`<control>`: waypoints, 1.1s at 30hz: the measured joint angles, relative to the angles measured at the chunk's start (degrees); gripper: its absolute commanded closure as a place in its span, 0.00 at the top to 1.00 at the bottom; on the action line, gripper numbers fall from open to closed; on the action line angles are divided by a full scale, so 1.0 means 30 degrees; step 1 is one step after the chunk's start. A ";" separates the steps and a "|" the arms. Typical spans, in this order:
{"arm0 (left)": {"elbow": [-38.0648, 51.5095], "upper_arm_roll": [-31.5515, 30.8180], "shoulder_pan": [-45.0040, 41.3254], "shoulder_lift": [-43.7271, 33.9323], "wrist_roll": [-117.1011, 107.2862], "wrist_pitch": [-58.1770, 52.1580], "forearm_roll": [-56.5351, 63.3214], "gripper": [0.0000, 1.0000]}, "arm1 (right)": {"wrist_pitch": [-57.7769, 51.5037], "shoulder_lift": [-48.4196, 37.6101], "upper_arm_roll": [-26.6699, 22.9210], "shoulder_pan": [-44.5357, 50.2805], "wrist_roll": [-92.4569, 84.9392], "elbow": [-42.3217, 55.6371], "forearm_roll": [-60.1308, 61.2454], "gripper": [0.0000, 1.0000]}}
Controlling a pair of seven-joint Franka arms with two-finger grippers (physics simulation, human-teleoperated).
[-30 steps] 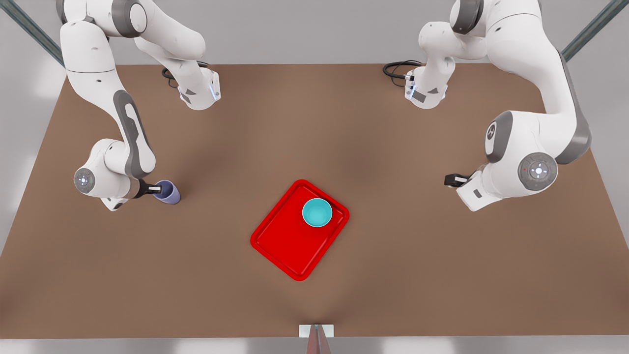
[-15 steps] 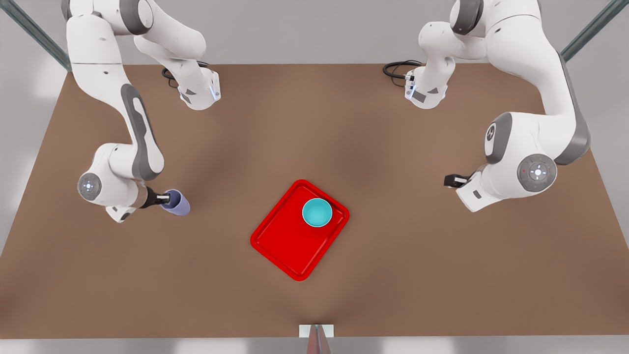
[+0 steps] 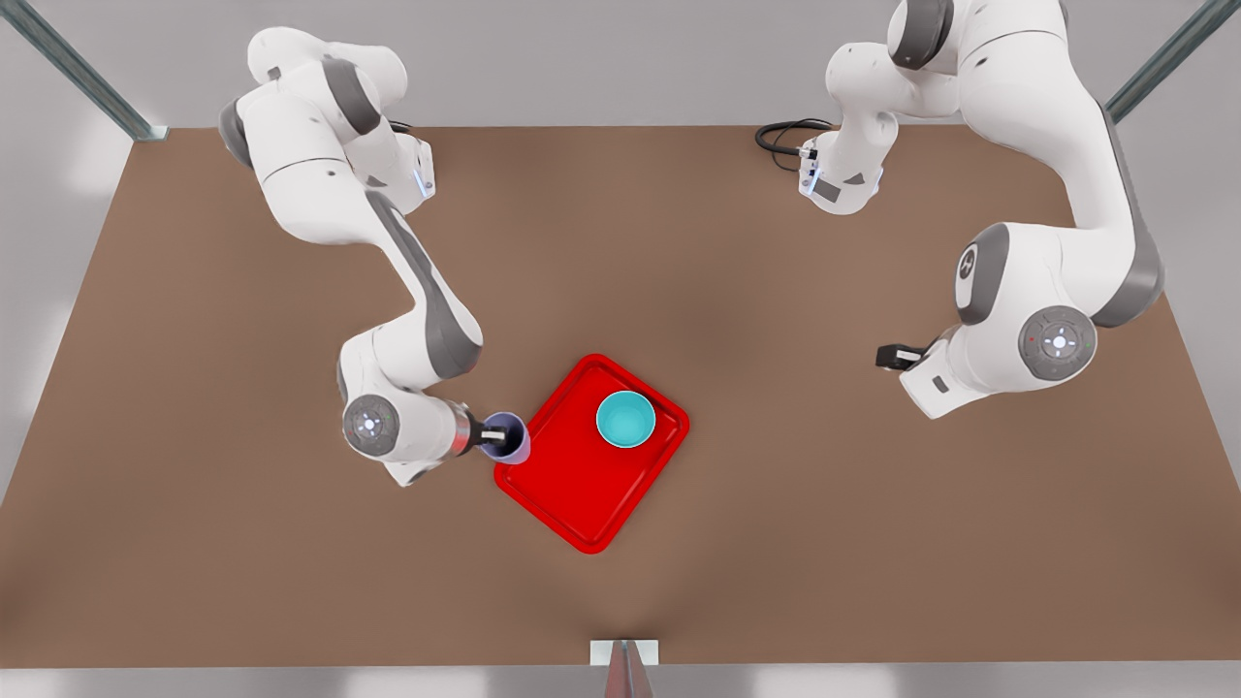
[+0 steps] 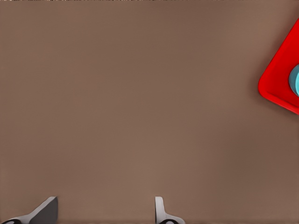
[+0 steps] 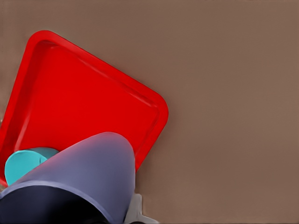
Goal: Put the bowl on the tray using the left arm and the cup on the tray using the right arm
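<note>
The arm on the front view's left has just swung way in from the left side of the table, and it's now bringing the cup [image 3: 508, 437] right up to the near-left edge of the tray [image 3: 572, 494]. That's the right gripper [image 3: 496, 437], going by its wrist view, where the lavender cup [image 5: 79, 179] is looming big over the red tray [image 5: 70, 93]. A second ago the cup was well out on the bare table [image 3: 242, 543], so it's covering a lot of ground fast. The jaws are clamped on the cup's rim, one finger inside and one outside, and the cup is hanging roughly upright as far as I can see. The bowl [image 3: 625, 419] is already sitting in the tray's far corner, not budging, so that half looks done to me. The left gripper [image 3: 890, 356] is parked over on the front view's right, well apart from everything, waiting; its fingers [image 4: 160, 210] are spread apart with nothing between them, just hovering over brown tabletop. What's left, I reckon, is carrying the cup a bit further over the rim onto the open red floor, keeping clear of the bowl, then letting go.
</note>
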 measured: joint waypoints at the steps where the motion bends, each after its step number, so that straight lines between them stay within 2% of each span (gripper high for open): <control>1: 0.0000 0.0018 -0.0013 0.0024 0.0000 0.0000 -0.0001 1.00 | -0.0049 0.1174 -0.0026 0.0643 0.0587 0.1541 -0.0092 0.21; 5: 0.0000 0.0030 -0.0014 0.0059 0.0000 -0.0029 -0.0004 1.00 | 0.0216 0.4257 -0.0186 0.2291 0.0732 0.4500 -0.0312 0.21; 8: 0.0000 0.0043 -0.0023 0.0088 0.0029 0.0000 -0.0005 1.00 | 0.1549 0.5061 -0.0208 0.2426 0.0694 0.4517 -0.0447 0.21; 15: 0.0000 0.0027 -0.0004 0.0088 0.0029 -0.0027 -0.0006 1.00 | 0.1610 0.5435 -0.0236 0.2490 0.0721 0.4206 -0.1118 0.21; 17: 0.0000 0.0042 -0.0010 0.0089 0.0005 -0.0021 -0.0006 1.00 | 0.1370 0.5429 -0.0233 0.2460 0.0825 0.4196 -0.1124 0.50; 18: 0.0000 0.0029 -0.0011 0.0088 0.0002 -0.0029 -0.0006 1.00 | 0.1440 0.5426 -0.0230 0.2459 0.0913 0.4181 -0.1213 1.00; 33: 0.0000 0.0036 -0.0026 0.0118 0.0029 -0.0027 -0.0006 1.00 | 0.1075 0.5087 0.0003 0.2360 0.1647 0.3807 -0.0009 1.00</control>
